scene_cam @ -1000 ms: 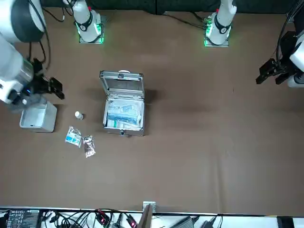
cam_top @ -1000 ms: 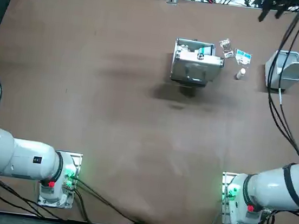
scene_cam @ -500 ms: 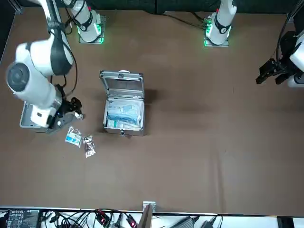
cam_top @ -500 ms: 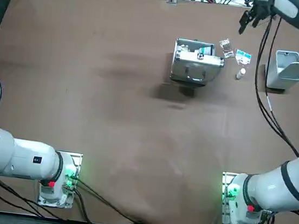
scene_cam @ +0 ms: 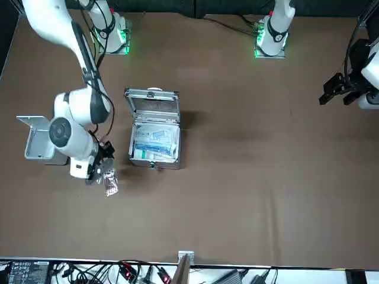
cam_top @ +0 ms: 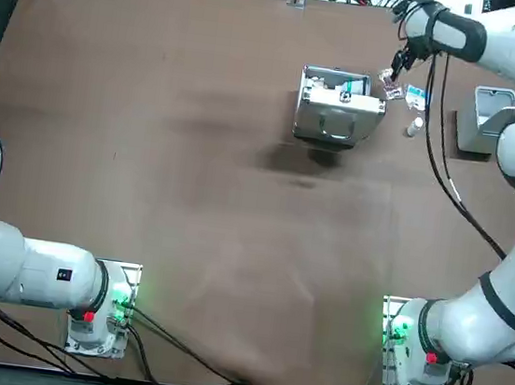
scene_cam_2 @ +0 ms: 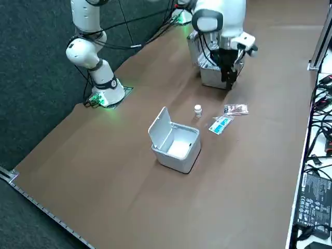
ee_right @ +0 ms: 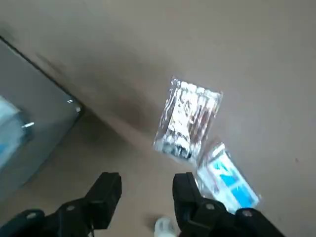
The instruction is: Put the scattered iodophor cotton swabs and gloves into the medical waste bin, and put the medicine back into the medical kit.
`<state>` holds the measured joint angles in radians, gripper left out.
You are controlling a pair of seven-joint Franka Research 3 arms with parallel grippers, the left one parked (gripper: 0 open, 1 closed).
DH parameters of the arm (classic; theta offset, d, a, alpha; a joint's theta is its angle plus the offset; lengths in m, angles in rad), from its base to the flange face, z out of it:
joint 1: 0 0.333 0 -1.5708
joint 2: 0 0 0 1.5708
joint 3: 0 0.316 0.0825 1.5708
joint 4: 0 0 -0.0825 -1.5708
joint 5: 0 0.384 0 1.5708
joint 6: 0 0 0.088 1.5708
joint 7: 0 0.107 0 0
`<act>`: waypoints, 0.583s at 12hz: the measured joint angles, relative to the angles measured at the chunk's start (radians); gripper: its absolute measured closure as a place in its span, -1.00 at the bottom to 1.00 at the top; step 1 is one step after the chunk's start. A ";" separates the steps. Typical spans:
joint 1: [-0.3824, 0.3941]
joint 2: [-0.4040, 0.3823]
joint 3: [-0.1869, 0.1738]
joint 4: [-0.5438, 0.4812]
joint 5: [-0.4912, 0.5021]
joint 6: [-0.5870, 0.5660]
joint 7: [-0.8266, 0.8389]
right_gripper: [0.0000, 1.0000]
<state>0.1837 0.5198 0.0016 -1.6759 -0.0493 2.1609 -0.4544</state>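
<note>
In the wrist view our right gripper [ee_right: 146, 180], fingers apart above the table [ee_right: 256, 59] beside the medical kit [ee_right: 29, 133], hides part of the small bottle [ee_right: 164, 225] and a corner of the blue packet [ee_right: 227, 180]. The kit is blurred and cut off by the edge. In the front view the right arm [scene_cam: 71, 127] covers bottle and blue packet, leaving only the swab packet's [scene_cam: 111, 184] lower end. From overhead the arm overlaps the waste bin [cam_top: 479, 112]. We cannot read the packets' print.
</note>
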 joint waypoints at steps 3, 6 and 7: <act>-0.001 0.079 -0.003 0.009 -0.008 0.064 -0.046 -0.27; -0.004 0.121 -0.008 0.032 -0.015 0.083 -0.072 -0.22; -0.007 0.127 -0.010 0.037 -0.018 0.084 -0.077 -0.22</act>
<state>0.1770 0.6463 -0.0088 -1.6388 -0.0676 2.2447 -0.5310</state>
